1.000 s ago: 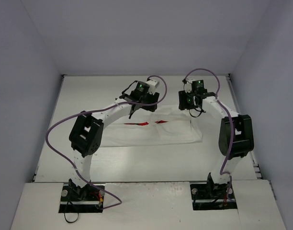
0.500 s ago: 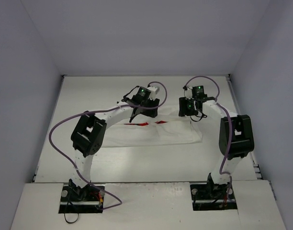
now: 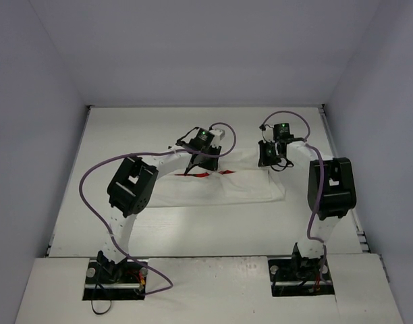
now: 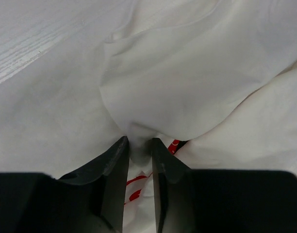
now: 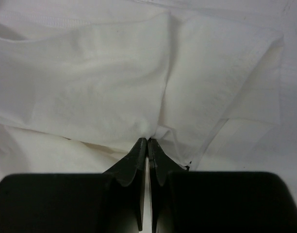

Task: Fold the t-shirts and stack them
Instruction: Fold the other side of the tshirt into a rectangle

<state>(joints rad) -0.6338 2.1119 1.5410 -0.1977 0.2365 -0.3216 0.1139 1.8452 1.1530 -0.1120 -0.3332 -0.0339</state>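
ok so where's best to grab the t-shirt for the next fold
The folded flap's near edge, one pinch mid-length and one near the right end, coming down from above. The t-shirt lies flat as a wide band, so only a bunched-up ridge of cloth offers a bite, which is where the left gripper and right gripper pinch.

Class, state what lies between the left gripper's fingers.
A pinched fold of the white t-shirt lies inside the left gripper; the left wrist view shows it.
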